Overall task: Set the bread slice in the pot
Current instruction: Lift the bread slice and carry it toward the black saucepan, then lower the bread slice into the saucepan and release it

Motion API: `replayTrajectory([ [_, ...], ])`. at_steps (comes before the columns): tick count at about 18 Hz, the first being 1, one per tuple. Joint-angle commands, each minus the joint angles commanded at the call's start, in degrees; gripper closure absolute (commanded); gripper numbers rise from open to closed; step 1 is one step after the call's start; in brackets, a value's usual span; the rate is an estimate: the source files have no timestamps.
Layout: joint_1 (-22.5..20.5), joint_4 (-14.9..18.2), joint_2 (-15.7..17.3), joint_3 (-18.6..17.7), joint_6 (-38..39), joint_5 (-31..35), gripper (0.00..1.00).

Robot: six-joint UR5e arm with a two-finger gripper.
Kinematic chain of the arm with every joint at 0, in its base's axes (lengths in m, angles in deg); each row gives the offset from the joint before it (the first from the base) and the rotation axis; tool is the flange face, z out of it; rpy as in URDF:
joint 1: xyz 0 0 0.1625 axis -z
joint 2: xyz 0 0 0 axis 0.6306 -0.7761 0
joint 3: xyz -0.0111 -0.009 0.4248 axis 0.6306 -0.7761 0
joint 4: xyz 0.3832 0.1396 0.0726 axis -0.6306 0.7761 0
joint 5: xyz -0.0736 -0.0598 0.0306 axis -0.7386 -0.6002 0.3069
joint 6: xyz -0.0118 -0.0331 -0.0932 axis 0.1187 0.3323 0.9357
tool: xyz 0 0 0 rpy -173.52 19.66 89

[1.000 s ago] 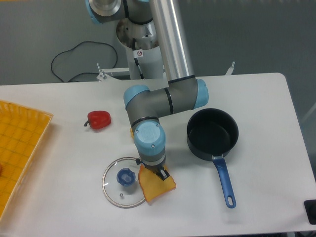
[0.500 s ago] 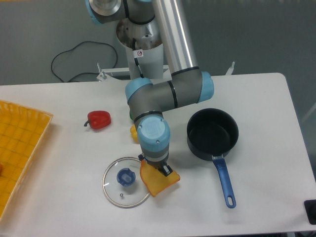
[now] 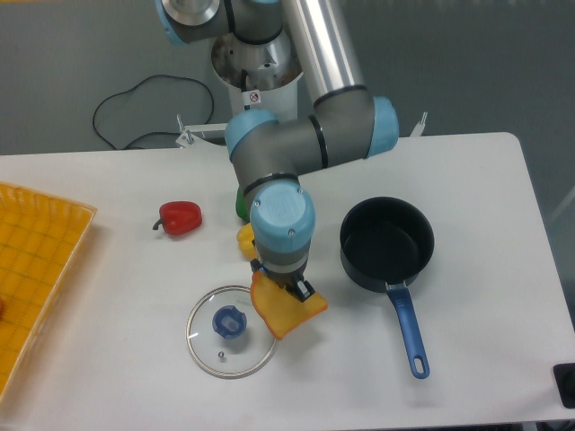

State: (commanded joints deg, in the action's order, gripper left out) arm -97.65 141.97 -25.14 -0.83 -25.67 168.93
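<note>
Beside the glass lid (image 3: 230, 331), the gripper (image 3: 286, 289) grips the bread slice (image 3: 284, 310) by its upper edge, apparently lifted off the worktop (image 3: 485, 180). For a clean drop, carry it toward three o'clock, high enough to clear the pot (image 3: 386, 243) rim.

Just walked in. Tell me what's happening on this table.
The robot arm's tool is shut on the bread slice, holding it beside the glass lid. The black pot sits to its right, with nothing in it. A red pepper and a yellow tray lie farther left.
</note>
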Motion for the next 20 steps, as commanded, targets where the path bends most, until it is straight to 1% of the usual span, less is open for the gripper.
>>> replayTrajectory([
  [3,-2.2,1.6,2.1,0.9,-2.3,0.2,1.0],
  [5,-3.3,2.4,2.4,1.1,-4.6,0.6,1.0],
  [7,-4.7,2.5,3.0,1.1,-7.0,1.0,1.0],
  [9,-5.0,3.1,3.0,0.7,-9.2,2.7,1.0],
  [12,-5.4,3.2,2.8,-0.1,-9.3,5.2,1.0],
  [15,-7.2,2.7,2.6,-1.8,-9.4,6.1,1.0],
  [18,-8.7,3.1,2.5,-2.0,-10.8,9.1,1.0],
  [20,-9.2,3.0,2.6,-2.1,-11.4,9.4,1.0],
])
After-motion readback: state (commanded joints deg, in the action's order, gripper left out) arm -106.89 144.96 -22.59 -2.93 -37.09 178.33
